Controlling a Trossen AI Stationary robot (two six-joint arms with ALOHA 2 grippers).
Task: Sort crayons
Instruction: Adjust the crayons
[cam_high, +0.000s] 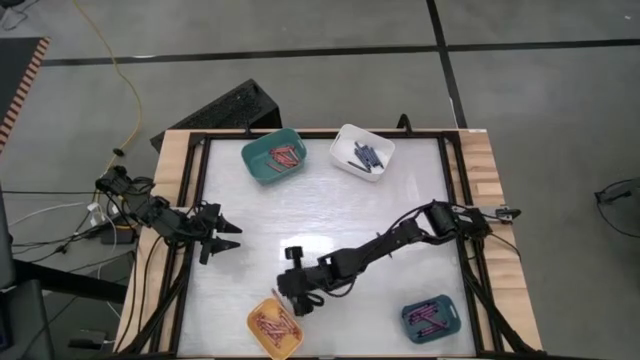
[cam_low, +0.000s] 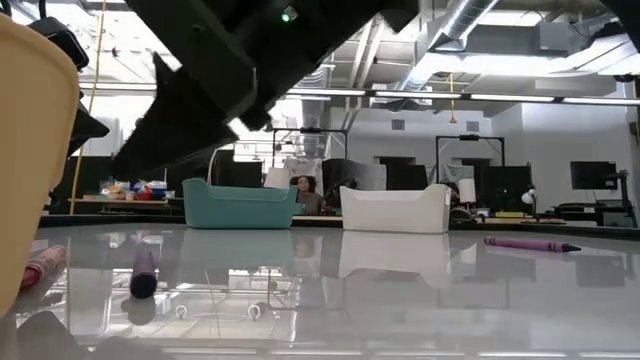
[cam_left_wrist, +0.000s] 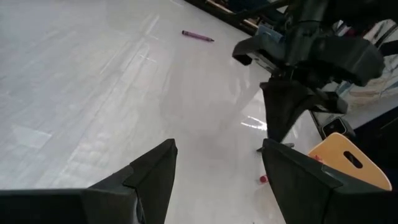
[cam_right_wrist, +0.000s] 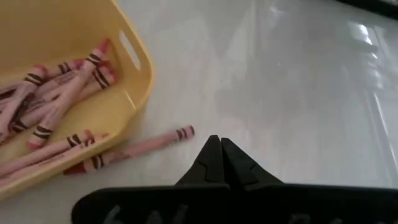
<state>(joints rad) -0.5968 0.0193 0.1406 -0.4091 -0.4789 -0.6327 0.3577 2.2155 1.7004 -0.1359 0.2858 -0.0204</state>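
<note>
My right gripper (cam_high: 297, 303) (cam_right_wrist: 221, 144) is shut and empty, just above the table beside the yellow bin (cam_high: 262, 338) (cam_right_wrist: 134, 68), which holds several pink crayons (cam_right_wrist: 56, 93). One pink crayon (cam_right_wrist: 140, 148) lies flat on the table against the bin's outer wall, just ahead of the fingertips. A purple crayon (cam_left_wrist: 198, 36) (cam_low: 530, 243) lies alone on the table farther off. My left gripper (cam_high: 232, 236) (cam_left_wrist: 217, 162) is open and empty near the table's left edge.
A teal bin (cam_high: 272, 157) with red crayons and a white bin (cam_high: 362, 150) with dark blue crayons stand at the far edge. A dark teal bin (cam_high: 430, 318) with magenta crayons stands at the near right. My right arm (cam_high: 400, 235) stretches across the table's middle.
</note>
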